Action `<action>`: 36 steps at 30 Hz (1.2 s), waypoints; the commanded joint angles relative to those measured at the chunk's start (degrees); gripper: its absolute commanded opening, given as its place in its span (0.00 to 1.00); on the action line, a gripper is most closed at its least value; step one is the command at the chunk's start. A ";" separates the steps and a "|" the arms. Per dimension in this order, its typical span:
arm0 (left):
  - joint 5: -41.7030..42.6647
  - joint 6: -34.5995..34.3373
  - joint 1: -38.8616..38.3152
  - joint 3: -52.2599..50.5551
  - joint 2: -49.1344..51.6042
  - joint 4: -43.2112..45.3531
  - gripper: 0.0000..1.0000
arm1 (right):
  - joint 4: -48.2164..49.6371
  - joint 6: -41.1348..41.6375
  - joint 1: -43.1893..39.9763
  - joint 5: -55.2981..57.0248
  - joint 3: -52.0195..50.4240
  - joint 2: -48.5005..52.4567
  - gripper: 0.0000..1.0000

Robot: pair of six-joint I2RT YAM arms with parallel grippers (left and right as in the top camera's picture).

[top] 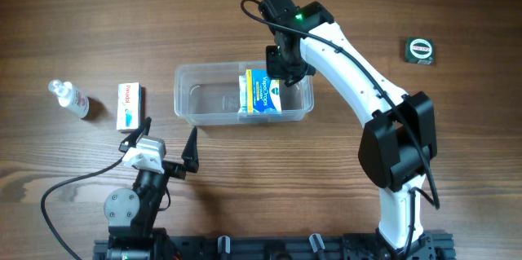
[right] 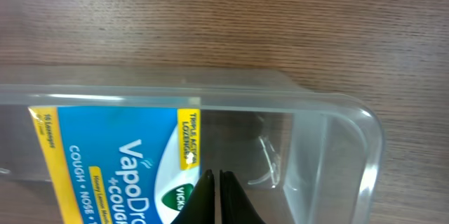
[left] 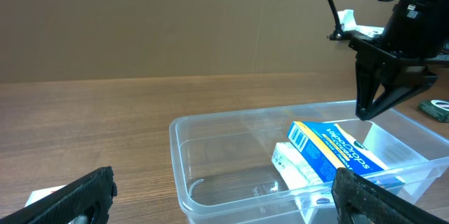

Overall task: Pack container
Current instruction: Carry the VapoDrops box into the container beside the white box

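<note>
The clear plastic container [top: 204, 101] sits mid-table. Inside its right half lies a blue and yellow VapoDrops box [top: 263, 90], resting on a white box. It also shows in the left wrist view [left: 337, 152] and the right wrist view [right: 112, 161]. My right gripper [top: 285, 66] hovers over the container's right end, fingers shut and empty [right: 216, 189], just above the blue box. My left gripper [top: 170, 142] is open and empty, in front of the container's left end [left: 224, 182]. A small white and red box [top: 130, 105] lies left of the container.
A small clear bottle [top: 70, 99] lies at the far left. A green and black tape measure [top: 420, 50] sits at the far right. The right arm stretches from the table's front right to the container.
</note>
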 commanded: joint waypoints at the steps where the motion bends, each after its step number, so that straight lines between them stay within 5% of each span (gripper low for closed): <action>1: -0.37 0.90 0.31 -0.28 -0.35 -0.17 1.00 | -0.92 -1.22 -0.20 4.79 -1.66 1.44 0.04; 8: -0.37 0.90 0.31 -0.28 -0.35 -0.20 1.00 | 4.48 -1.29 -0.55 0.20 -9.07 1.46 0.05; 36: -0.37 0.90 0.31 -0.28 -0.35 -0.17 1.00 | 12.04 -1.18 -0.37 -23.74 -9.33 0.85 0.04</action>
